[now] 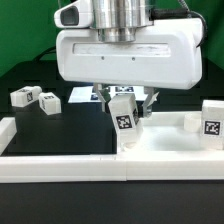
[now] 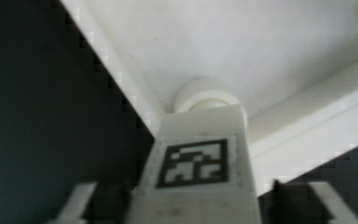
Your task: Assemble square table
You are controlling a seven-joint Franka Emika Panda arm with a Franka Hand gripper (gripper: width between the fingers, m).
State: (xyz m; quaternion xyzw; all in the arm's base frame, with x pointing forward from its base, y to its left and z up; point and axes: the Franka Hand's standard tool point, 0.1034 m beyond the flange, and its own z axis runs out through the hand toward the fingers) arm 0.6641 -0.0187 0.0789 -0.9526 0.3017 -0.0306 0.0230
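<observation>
Straddling tagged leg (image 1: 124,118) (on panel (image 1: 165,138)), gripper (image 2: 201,206) jaws apart

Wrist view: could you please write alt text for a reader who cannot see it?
A white table leg with a black-and-white tag sits between the fingers of the gripper, with a gap on each side. Its far end appears to sit at a round socket in the white panel; the black table shows beside it.

At centre, leg (image 1: 123,112) upright on the panel (image 2: 211,40), seemingly over a corner socket (image 2: 208,95). Well off toward the exterior view's left, two legs (image 1: 22,97) side by side on the table (image 1: 60,130). At the exterior view's right, another leg (image 1: 211,122). In front, wall (image 1: 90,165).
</observation>
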